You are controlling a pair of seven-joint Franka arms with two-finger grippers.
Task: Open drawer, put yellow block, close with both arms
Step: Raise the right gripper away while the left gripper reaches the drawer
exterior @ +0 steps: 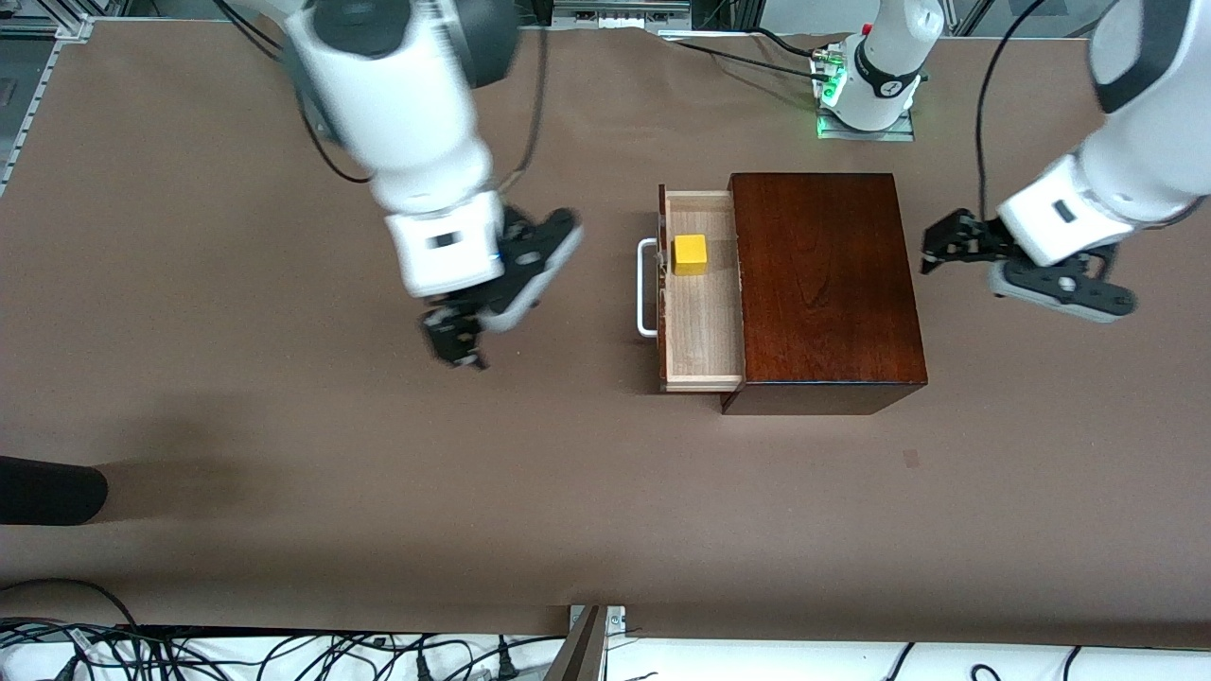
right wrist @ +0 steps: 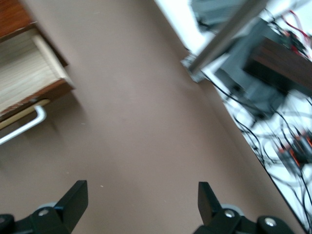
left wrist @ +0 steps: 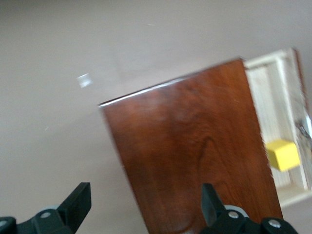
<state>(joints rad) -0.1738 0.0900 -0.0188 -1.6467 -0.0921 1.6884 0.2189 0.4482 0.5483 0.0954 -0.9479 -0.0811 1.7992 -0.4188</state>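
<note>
The drawer (exterior: pixel 702 340) is pulled out of the dark mahogany box (exterior: pixel 825 288), its white handle (exterior: pixel 646 288) toward the right arm's end of the table. The yellow block (exterior: pixel 690 253) lies in the drawer's tray; it also shows in the left wrist view (left wrist: pixel 282 154). My right gripper (exterior: pixel 456 342) is open and empty over bare table, apart from the handle. My left gripper (exterior: pixel 937 248) is open and empty beside the box's end that faces the left arm's end. The right wrist view shows the drawer's corner (right wrist: pixel 29 73) and the handle (right wrist: pixel 24 126).
The table (exterior: pixel 378 492) is covered in brown cloth. A dark object (exterior: pixel 47 489) pokes in at the table's edge toward the right arm's end. Cables (exterior: pixel 284 653) lie along the edge nearest the front camera.
</note>
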